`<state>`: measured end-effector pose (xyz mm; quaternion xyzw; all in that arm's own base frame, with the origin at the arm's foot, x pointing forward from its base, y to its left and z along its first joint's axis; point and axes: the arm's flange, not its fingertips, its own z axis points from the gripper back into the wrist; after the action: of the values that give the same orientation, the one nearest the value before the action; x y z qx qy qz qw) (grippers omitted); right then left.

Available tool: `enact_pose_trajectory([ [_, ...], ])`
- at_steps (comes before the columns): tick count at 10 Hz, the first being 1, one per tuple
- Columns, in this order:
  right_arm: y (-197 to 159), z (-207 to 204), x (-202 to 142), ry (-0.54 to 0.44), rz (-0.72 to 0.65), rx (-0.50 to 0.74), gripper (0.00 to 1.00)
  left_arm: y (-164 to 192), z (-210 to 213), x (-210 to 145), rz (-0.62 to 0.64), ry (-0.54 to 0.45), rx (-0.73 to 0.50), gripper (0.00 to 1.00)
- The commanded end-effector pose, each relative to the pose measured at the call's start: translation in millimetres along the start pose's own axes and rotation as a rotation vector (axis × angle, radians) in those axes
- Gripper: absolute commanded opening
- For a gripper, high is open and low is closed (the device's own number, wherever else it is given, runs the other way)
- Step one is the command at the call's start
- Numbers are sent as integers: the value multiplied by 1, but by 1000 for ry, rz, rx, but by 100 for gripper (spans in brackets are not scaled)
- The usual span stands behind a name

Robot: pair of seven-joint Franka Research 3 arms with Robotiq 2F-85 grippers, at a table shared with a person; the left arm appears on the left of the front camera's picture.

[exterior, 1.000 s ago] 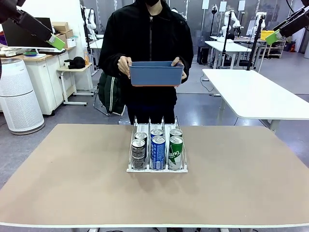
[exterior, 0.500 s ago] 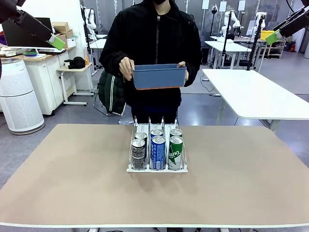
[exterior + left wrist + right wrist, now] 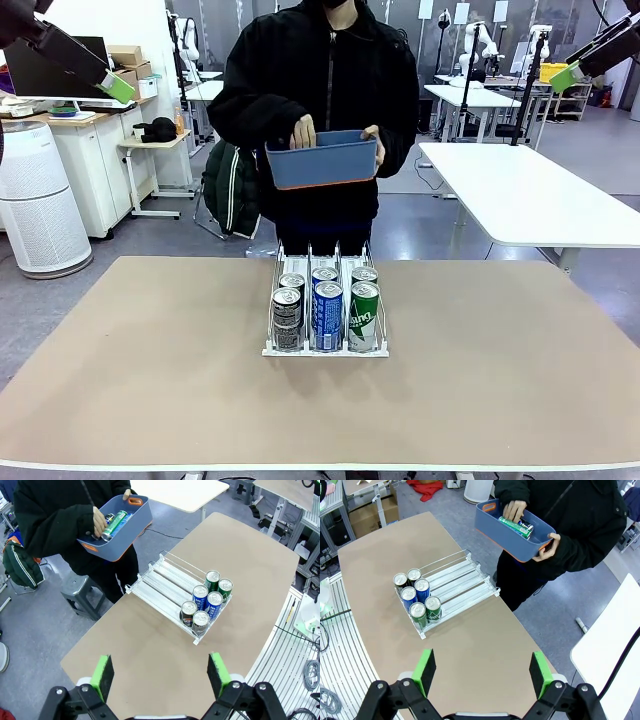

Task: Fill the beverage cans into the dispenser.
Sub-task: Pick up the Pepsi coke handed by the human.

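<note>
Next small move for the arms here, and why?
Probably hold both arms high and wait. The person's hand is in the bin among cans, seemingly picking one; left gripper and right gripper hang open, far above the dispenser, whose far lane ends are bare.

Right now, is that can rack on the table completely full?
No: six cans stand bunched at one end of the dispenser, and the rest of its three lanes lies bare.
</note>
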<state>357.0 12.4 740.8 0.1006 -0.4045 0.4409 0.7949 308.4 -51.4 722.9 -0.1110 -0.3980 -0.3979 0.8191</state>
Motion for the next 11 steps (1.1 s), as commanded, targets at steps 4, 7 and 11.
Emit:
enact_pose_trajectory([
  [4,0,0,0,-1,-1,0,100,1,-1,-1,8,3,-2,100],
  [7,0,0,0,-1,-1,0,100,1,-1,-1,8,3,-2,100],
  [11,0,0,0,-1,-1,0,100,1,-1,-1,8,3,-2,100],
])
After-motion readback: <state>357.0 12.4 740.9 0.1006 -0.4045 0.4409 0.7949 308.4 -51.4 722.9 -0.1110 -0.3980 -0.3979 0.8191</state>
